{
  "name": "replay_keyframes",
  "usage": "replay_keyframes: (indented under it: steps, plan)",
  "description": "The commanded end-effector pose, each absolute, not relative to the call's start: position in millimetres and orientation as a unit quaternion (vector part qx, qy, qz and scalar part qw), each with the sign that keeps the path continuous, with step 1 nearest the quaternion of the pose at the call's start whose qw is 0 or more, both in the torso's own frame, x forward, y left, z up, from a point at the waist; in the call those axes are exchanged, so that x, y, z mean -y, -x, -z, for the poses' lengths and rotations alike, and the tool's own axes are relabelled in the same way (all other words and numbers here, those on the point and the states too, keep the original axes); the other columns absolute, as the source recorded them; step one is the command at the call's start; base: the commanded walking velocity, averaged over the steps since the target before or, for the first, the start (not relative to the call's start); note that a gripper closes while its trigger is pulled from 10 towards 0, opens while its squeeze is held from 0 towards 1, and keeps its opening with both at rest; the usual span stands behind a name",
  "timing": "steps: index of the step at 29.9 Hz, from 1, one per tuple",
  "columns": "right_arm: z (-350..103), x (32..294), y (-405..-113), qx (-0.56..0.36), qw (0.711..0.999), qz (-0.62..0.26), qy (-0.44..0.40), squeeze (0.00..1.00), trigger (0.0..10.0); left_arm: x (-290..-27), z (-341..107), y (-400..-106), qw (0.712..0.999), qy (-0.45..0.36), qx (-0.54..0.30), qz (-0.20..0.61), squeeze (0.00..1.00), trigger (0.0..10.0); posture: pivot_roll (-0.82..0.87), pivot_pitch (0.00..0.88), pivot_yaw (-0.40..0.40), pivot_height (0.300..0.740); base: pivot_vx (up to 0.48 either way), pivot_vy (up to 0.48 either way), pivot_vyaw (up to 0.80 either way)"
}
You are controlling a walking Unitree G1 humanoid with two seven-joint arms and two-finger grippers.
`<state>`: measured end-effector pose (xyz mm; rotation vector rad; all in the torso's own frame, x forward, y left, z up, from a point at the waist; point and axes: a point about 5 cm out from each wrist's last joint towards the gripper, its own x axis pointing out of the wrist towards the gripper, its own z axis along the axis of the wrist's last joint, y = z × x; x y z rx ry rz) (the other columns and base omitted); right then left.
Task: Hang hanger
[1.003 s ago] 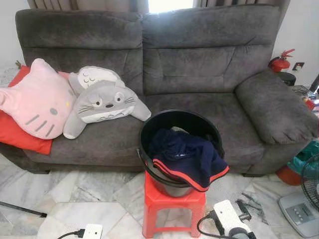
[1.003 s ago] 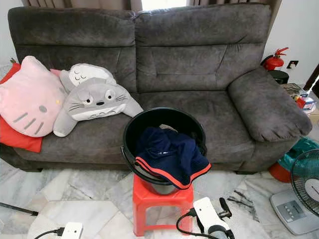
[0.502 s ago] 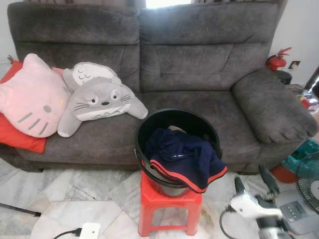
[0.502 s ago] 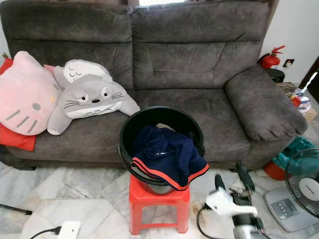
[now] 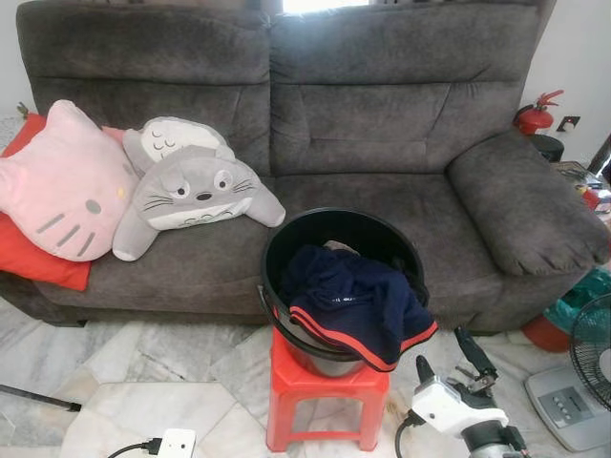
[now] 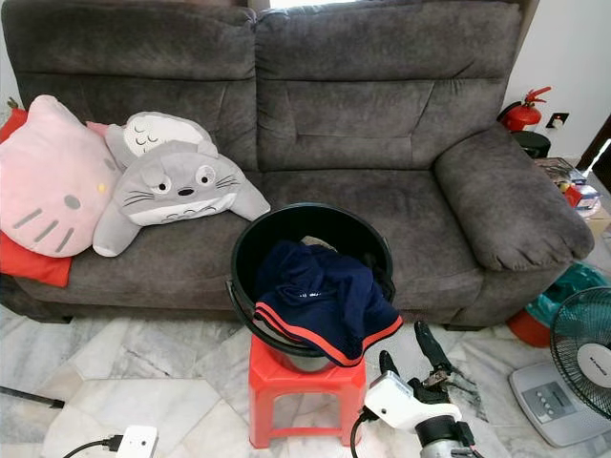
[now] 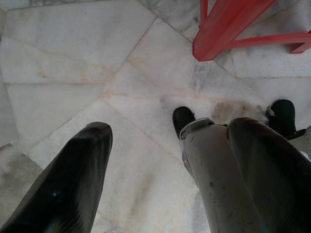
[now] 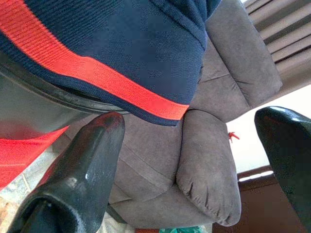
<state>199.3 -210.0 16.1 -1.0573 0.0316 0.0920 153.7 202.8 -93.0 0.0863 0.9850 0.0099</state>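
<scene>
The right gripper (image 5: 449,361) has been drawn nearer the round black bucket (image 5: 286,250), at its 4 o'clock, fingers spread, empty. Knitted navy cloth (image 5: 355,301) is draped over the rim. The left gripper (image 7: 165,160) is seen parted above marble floor (image 7: 73,63).

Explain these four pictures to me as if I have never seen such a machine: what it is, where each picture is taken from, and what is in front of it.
This is a robot with two arms, each ending in a gripper of two long black fingers. The two wide pictures come from the two eyes of a camera on its head, looking forward and down. They show a grey sofa with a pink cat cushion and a grey plush toy. Before the sofa stands a red stool carrying a black bucket, with a navy garment with a red stripe draped over its rim.

The other two pictures come from cameras on the wrists. The right gripper is raised beside the bucket, open and empty. The left gripper hangs open over the marble floor, holding nothing.
</scene>
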Motion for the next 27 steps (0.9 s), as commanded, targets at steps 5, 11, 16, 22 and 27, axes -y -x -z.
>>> replay_keyframes:
  steps: [5,11,16,22,27]
  plan:
    - [-15,211,-217,-0.026,0.862,-0.058,0.503,0.00,10.0,-204,94,-150,0.875,-0.051,-0.481,0.002,0.00,10.0,-0.12,0.000,0.017,0.740,0.000,0.000,0.00]
    - [-11,205,-229,-0.021,0.853,-0.083,0.515,0.00,10.0,-202,95,-150,0.875,-0.048,-0.483,0.002,0.00,10.0,-0.12,0.000,0.018,0.740,0.000,0.000,0.00]
    - [-8,204,-233,-0.029,0.856,-0.088,0.508,0.00,10.0,-202,96,-148,0.873,-0.046,-0.486,0.001,0.00,10.0,-0.11,0.000,0.015,0.740,0.000,0.000,0.00]
    - [-1,204,-228,-0.040,0.854,-0.094,0.509,0.00,10.0,-203,96,-146,0.872,-0.047,-0.487,0.000,0.00,10.0,-0.11,0.000,0.016,0.740,0.000,0.000,0.00]
    - [-2,205,-231,-0.027,0.854,-0.089,0.511,0.00,10.0,-202,96,-147,0.873,-0.048,-0.486,0.002,0.00,10.0,-0.11,0.000,0.016,0.740,0.000,0.000,0.00]
